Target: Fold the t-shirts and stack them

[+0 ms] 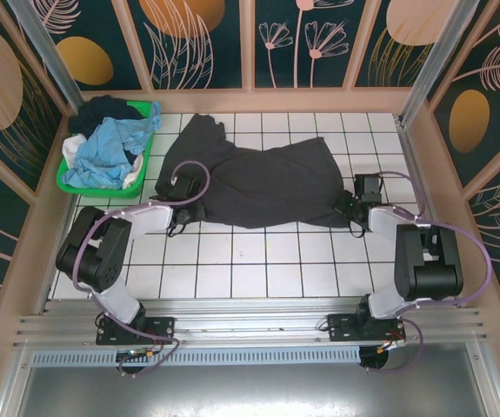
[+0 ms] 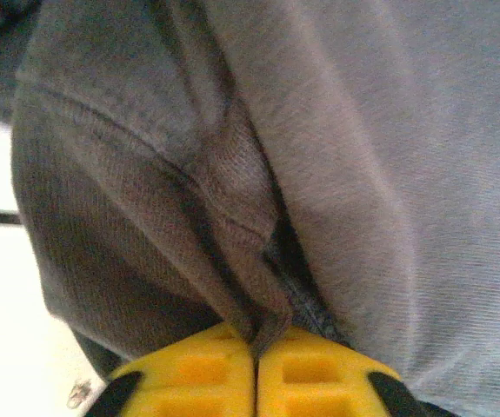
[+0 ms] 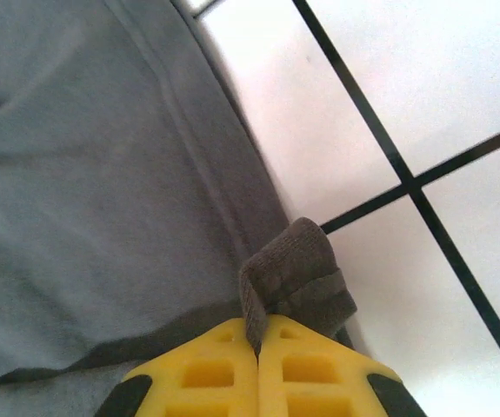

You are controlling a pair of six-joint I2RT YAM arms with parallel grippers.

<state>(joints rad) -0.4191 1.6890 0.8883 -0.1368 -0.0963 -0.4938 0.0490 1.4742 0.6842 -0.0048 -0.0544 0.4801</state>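
From the top camera, the grey shirt point(image 1: 258, 187) lay rumpled across the far half of the counter point(image 1: 258, 261). The left jaws were at its near left edge and the right jaws at its near right corner. The blue shirt point(image 1: 102, 152), navy shirt point(image 1: 110, 111) and white shirt point(image 1: 74, 146) sat heaped in the green basket point(image 1: 150, 139) in the far left corner. So, honestly, it looked like barely a start: nothing folded, no stack anywhere, three shirts not even out of the basket, and the grey one only being pulled flat, by the look of it.

The left wrist camera had the yellow jaws pressed together on a bunched fold of the grey shirt point(image 2: 363, 130), with seams running down into the pinch.

On the right wrist camera, the jaws were clamped on a hemmed corner of the shirt point(image 3: 76, 174), a little nub of cloth poking up above them, with bare counter point(image 3: 389, 78) beside it.

The counter itself was glossy white tile with dark grid lines. It was boxed in by peach-framed panels with a dark leaf-and-flower print, and a metal rail ran along the near edge.
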